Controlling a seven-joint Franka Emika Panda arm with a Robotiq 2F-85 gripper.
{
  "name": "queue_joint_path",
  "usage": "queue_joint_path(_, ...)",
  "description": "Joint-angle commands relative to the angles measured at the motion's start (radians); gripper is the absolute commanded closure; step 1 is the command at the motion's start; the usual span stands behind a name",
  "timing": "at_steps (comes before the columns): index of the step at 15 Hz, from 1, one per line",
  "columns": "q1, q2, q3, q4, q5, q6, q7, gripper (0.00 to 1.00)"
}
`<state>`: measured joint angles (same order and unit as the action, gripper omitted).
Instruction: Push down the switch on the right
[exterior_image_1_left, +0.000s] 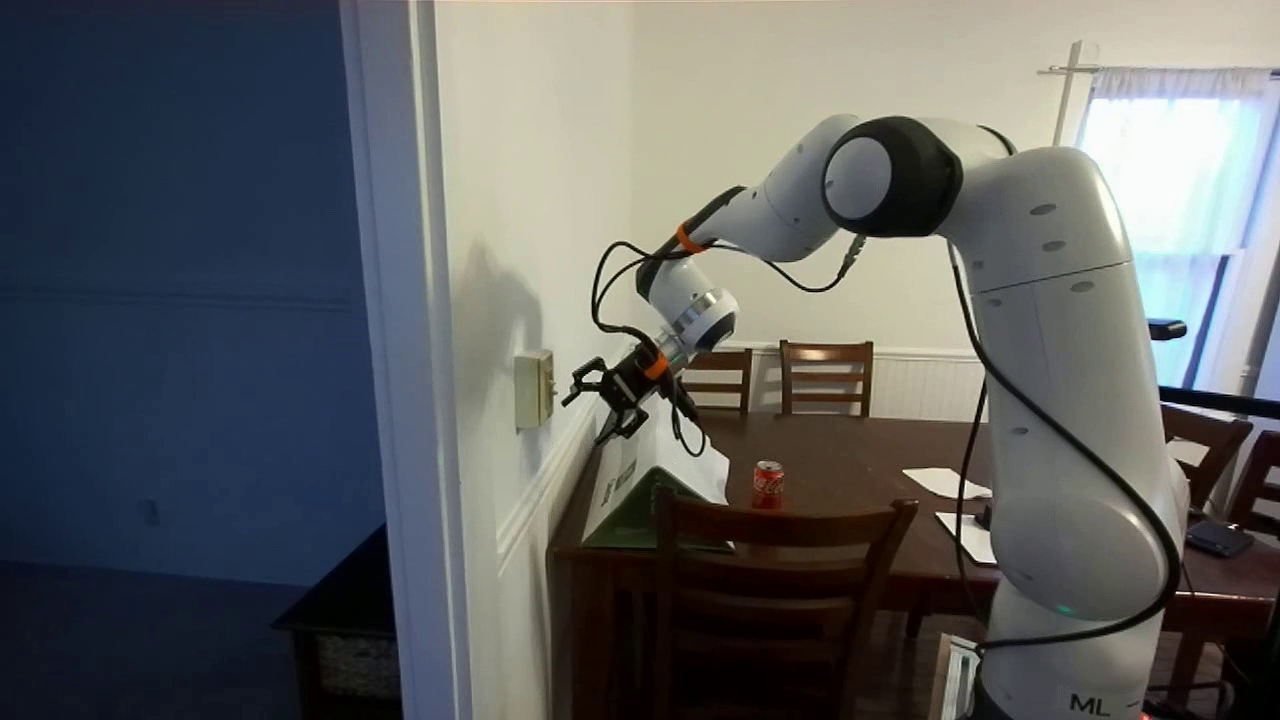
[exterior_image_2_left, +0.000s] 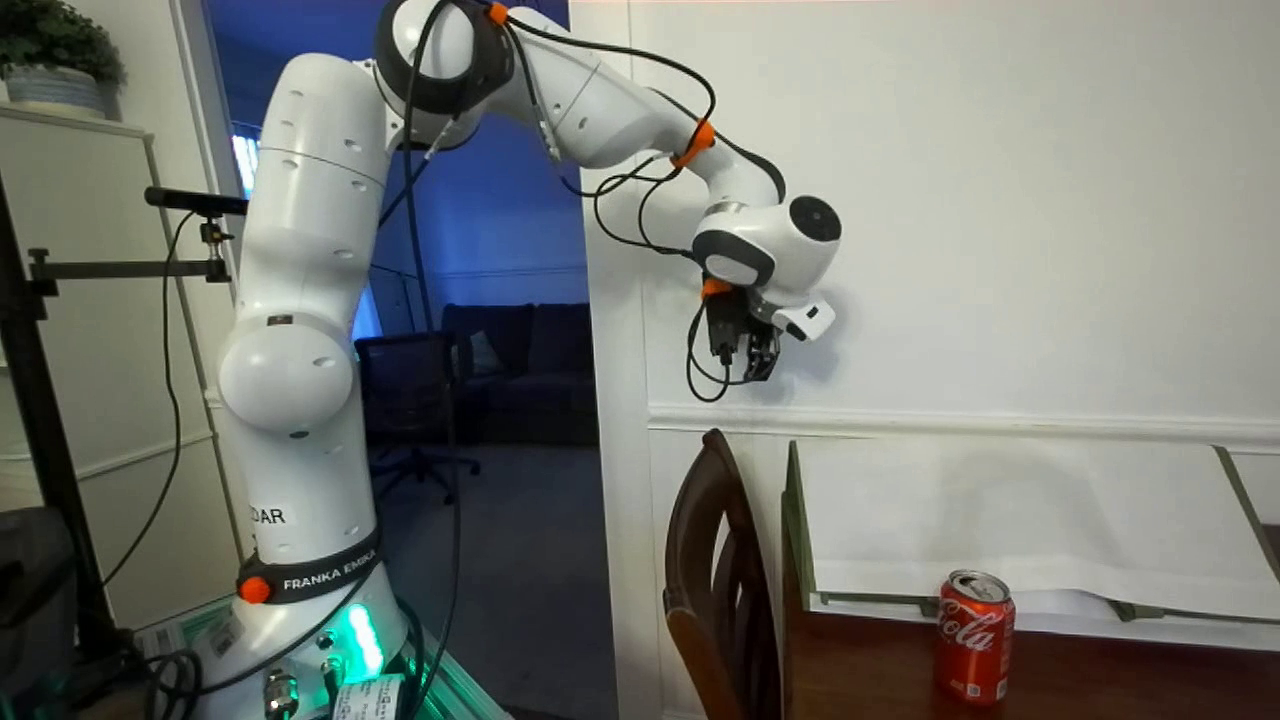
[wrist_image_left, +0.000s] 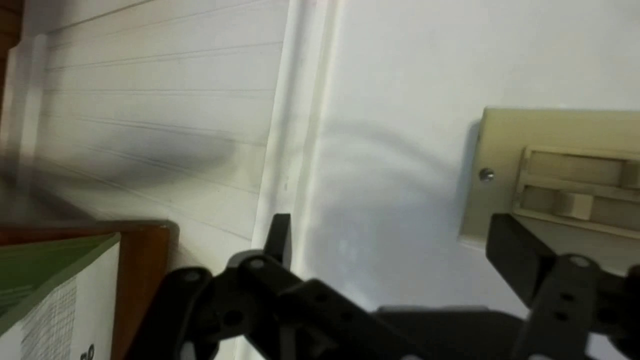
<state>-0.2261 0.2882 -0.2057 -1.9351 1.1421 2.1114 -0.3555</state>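
The cream-beige switch plate (exterior_image_1_left: 533, 390) is fixed to the white wall. In the wrist view, the plate (wrist_image_left: 500, 145) is at the right, turned sideways and cut off by the edge. Two slider toggles sit in parallel slots. The right-hand switch (wrist_image_left: 575, 205) is the lower one in this picture; its neighbour (wrist_image_left: 631, 174) is partly cut off. My gripper (exterior_image_1_left: 583, 421) is open and empty, close to the plate with a small gap. In the wrist view, my gripper (wrist_image_left: 391, 235) has one finger overlapping the plate's lower corner. In an exterior view, the wrist largely hides the gripper (exterior_image_2_left: 762, 355).
A chair rail (wrist_image_left: 290, 125) runs along the wall below the plate. A dark table (exterior_image_1_left: 840, 450) holds a red can (exterior_image_1_left: 768, 484) and a green and white board (exterior_image_1_left: 640, 510) beside the wall. A wooden chair (exterior_image_1_left: 780, 570) stands at its near end. A door frame (exterior_image_1_left: 410, 350) borders the wall.
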Motion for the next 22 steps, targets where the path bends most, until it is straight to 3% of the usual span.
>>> queue_joint_path(1,0.023,-0.118,-0.023,-0.032,-0.245,0.061,0.085,0.0)
queue_joint_path(7,0.032,-0.358,0.002,-0.122,-0.676,0.083,0.17,0.0)
queue_joint_path(11,0.045,-0.527,0.031,-0.205,-0.895,0.084,0.184,0.0)
queue_joint_path(19,0.082,-0.849,0.066,-0.411,-1.048,0.093,0.126,0.0)
queue_joint_path(20,0.092,-0.871,0.061,-0.42,-1.05,0.076,0.113,0.0)
queue_joint_path(21,0.097,-0.787,0.049,-0.347,-1.03,0.062,0.142,0.0)
queue_joint_path(22,0.101,-0.815,0.049,-0.367,-1.035,0.062,0.135,0.0)
